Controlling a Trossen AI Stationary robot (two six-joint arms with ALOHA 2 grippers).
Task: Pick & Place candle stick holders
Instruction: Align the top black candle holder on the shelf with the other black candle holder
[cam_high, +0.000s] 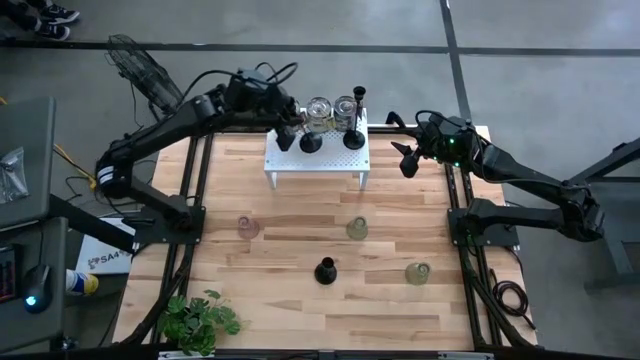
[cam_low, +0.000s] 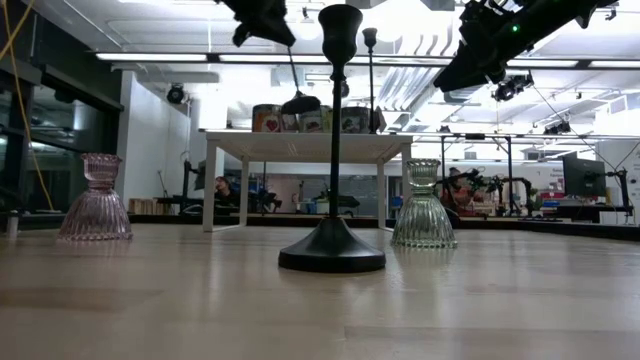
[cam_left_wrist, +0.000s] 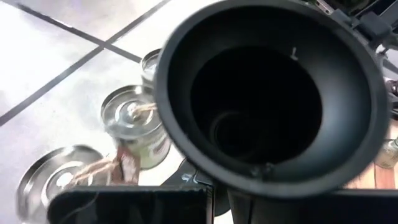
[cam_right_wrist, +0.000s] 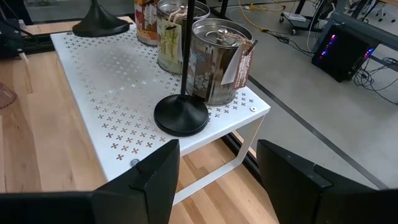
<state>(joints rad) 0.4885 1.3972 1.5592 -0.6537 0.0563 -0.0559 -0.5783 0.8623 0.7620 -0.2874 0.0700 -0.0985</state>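
Left gripper (cam_high: 287, 137): clamped on slim black stemmed candle holder (cam_high: 310, 143) over white perforated metal stand (cam_high: 325, 158) | Right gripper (cam_high: 405, 160): fingers apart, beside stand

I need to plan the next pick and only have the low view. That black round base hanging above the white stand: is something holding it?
Observer: Yes. The left end effector is shut on that black stemmed candlestick holder, with its base clear of the white perforated stand.
Operator: Where is the right arm?
Observer: The right end effector hangs open beside the stand's right end, holding nothing.
Operator: Anything on the tabletop that I miss?
Observer: There are two greenish glass holders, not one: the middle greenish holder and the right greenish holder, which is nearer the table's right edge.
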